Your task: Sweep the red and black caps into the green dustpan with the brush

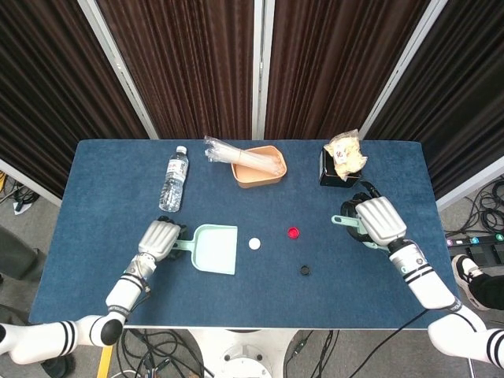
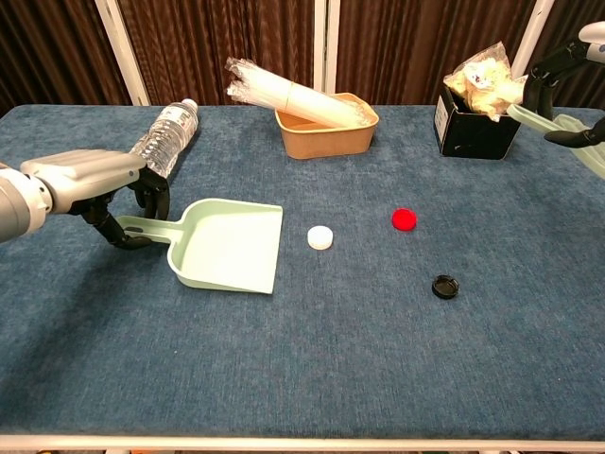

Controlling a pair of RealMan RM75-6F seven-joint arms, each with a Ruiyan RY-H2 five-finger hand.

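The green dustpan (image 1: 214,250) (image 2: 227,246) lies left of centre with its mouth toward the caps. My left hand (image 1: 157,238) (image 2: 99,178) has its fingers curled around the dustpan's handle. The red cap (image 1: 294,233) (image 2: 404,219) and the black cap (image 1: 305,270) (image 2: 444,286) lie to the right of the pan, and a white cap (image 1: 254,243) (image 2: 320,237) sits between them and the pan's mouth. My right hand (image 1: 378,220) (image 2: 567,59) holds the pale green brush (image 1: 346,218) (image 2: 558,121) at the right, raised well away from the caps.
A water bottle (image 1: 176,179) (image 2: 163,139) lies at the back left. At the back middle, a tan tray (image 1: 260,167) (image 2: 326,128) carries a bundle of plastic-wrapped straws. A black box with a snack bag (image 1: 340,161) (image 2: 473,128) stands just behind my right hand.
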